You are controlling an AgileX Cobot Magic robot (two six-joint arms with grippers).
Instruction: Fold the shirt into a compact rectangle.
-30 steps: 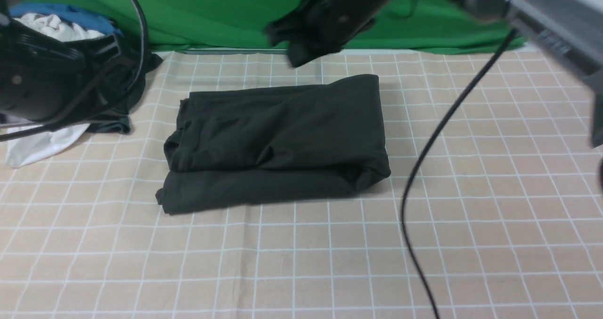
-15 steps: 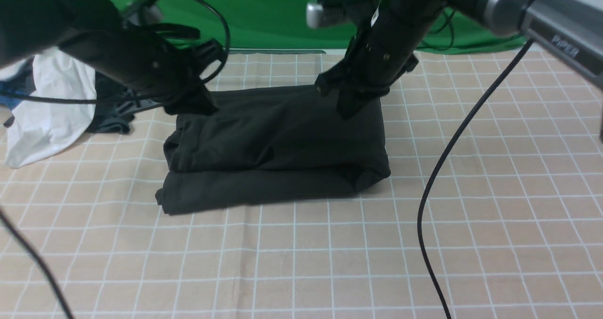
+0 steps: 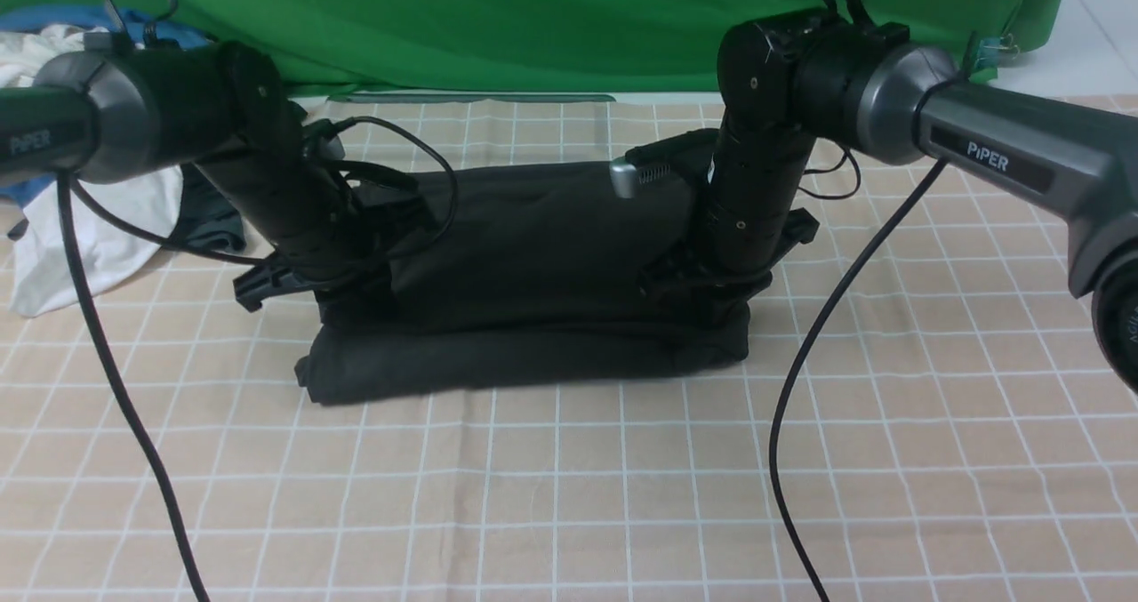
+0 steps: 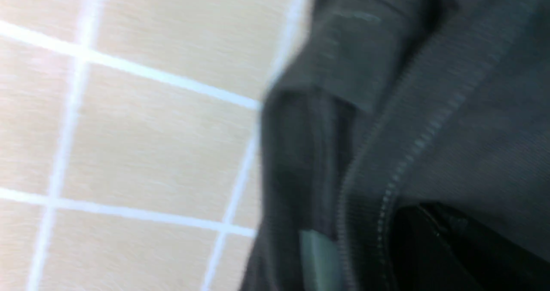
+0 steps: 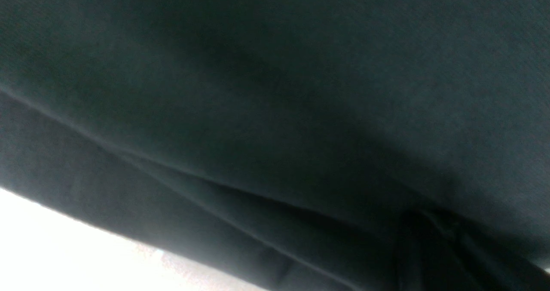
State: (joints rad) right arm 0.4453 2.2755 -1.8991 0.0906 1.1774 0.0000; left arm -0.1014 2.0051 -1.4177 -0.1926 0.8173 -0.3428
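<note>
Folded black shirt (image 3: pixel 533 255) lies centre of checked tablecloth (image 3: pixel 569 495). Left gripper (image 3: pixel 347 295) clenched, pressing shirt's left end. Right gripper (image 3: pixel 711 304) clenched, pressing right end. Fabric pinched or not: unclear.

Black left arm (image 3: pixel 267 193), black right arm (image 3: pixel 756 202), grey links lettered PiPER (image 3: pixel 987 153), black cables (image 3: pixel 800 344), probably silver wrist camera (image 3: pixel 636 175)

The word "PiPER" stands in white on the grey link of the right arm (image 3: pixel 989 157). The same word shows on the left arm (image 3: pixel 27 142) (fainter, near the picture's edge). White letters on the black joint (image 3: pixel 1122 317) at far right are cut off, unreadable
</note>
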